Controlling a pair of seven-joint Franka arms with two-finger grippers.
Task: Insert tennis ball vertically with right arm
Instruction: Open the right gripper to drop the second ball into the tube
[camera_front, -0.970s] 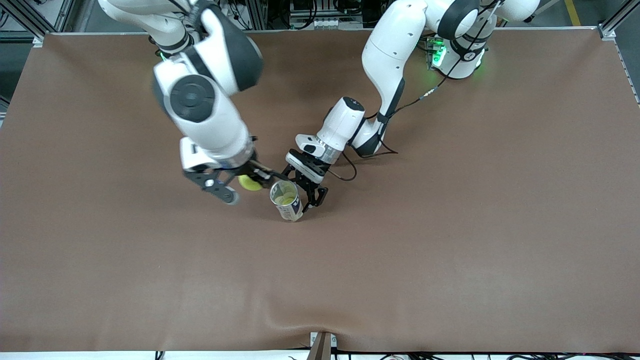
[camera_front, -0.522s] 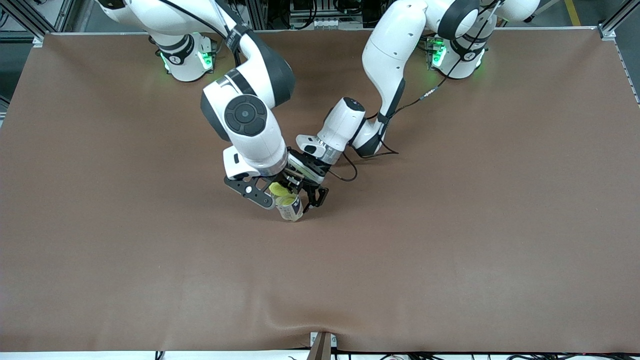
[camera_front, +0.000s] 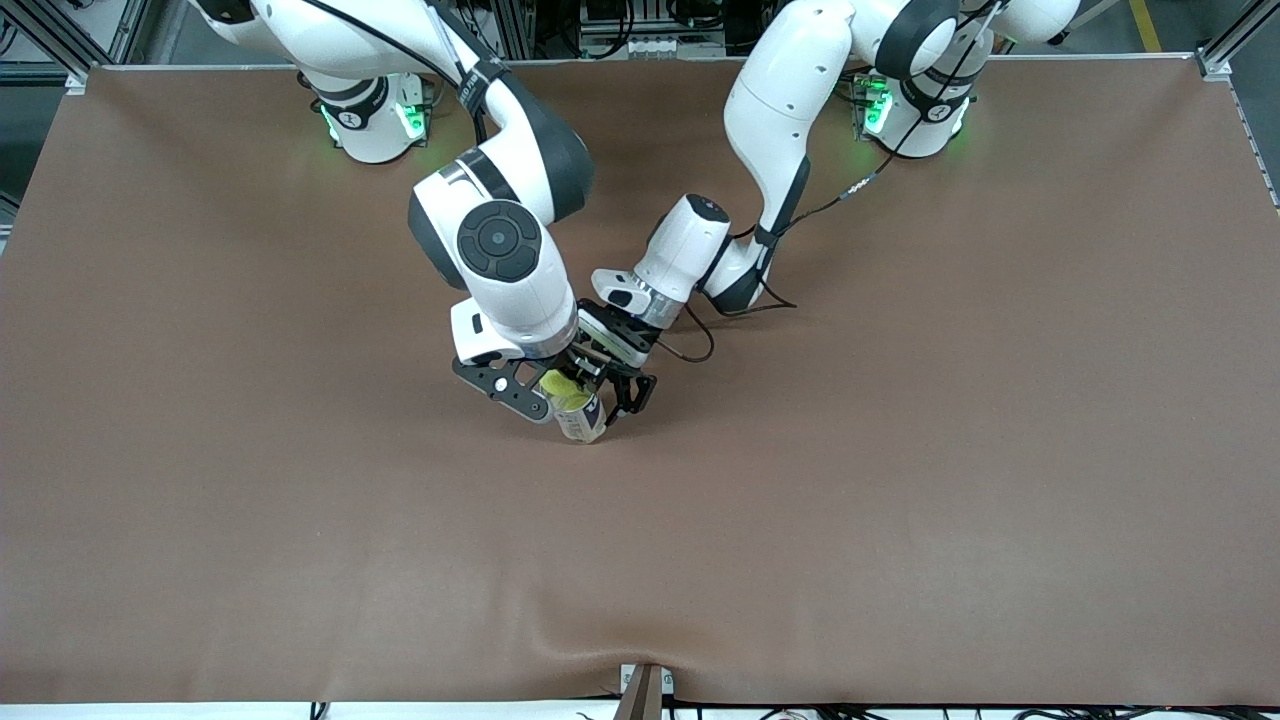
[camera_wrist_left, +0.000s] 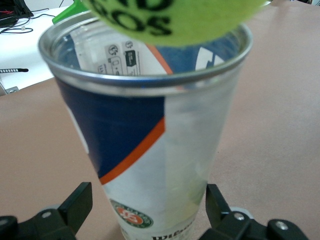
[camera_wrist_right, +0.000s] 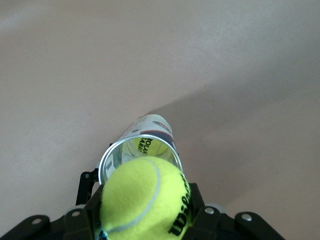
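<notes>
Now you can see the right gripper pinching a yellow-green tennis ball between its two fingers, and it is held right over the open mouth of a clear tennis ball can. In the right wrist view the ball covers part of the metal rim, and one more ball lies deep inside the can. In the left wrist view the lower part of the held ball, with black letters on it, hangs just at the level of the rim, so it is at the mouth but not down inside. The can stands upright on the brown bench, near the middle of it, and it carries a blue and orange label. Your left gripper is low at the bench, with its fingers spread wide on both sides of the can's lower part; whether they touch the wall you cannot tell from these views. The right arm reaches over from its base and stands above the can.
</notes>
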